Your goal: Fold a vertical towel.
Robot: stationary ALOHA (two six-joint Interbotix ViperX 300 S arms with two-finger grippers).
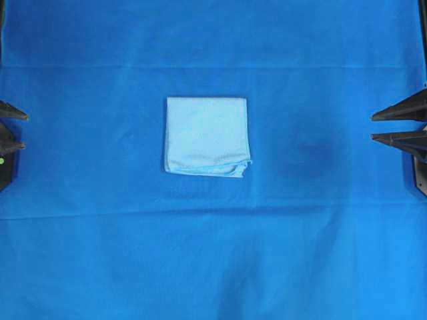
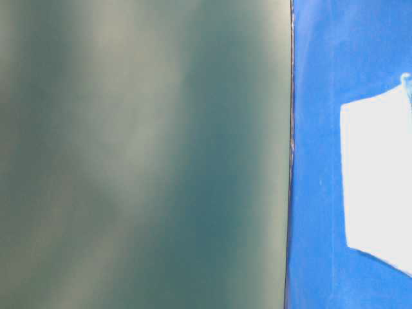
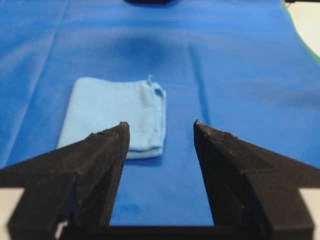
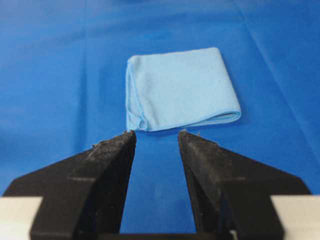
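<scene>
- Left gripper (image 3: 160, 129): fingers (image 3: 107, 150) spread, nothing held; parked at the left edge, well apart from the towel.
- Towel (image 1: 206, 136): seen lying flat mid-way btwn both sets of fingers, ahead of each, touched by neither. Stacked layers w/ doubled edges are shown, so it is judged already folded.
- Right gripper (image 4: 156, 134): fingers (image 4: 112, 152) released, empty, at the right edge.
- Left to do: apparently nothing; at most the loose corner could be tidied.

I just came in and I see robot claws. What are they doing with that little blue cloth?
Right now, nothing is touching it. The towel lies folded into a neat square in the middle of the darker blue table covering. The left gripper and right gripper wait at the two sides, both open and empty, well away from it.
</scene>
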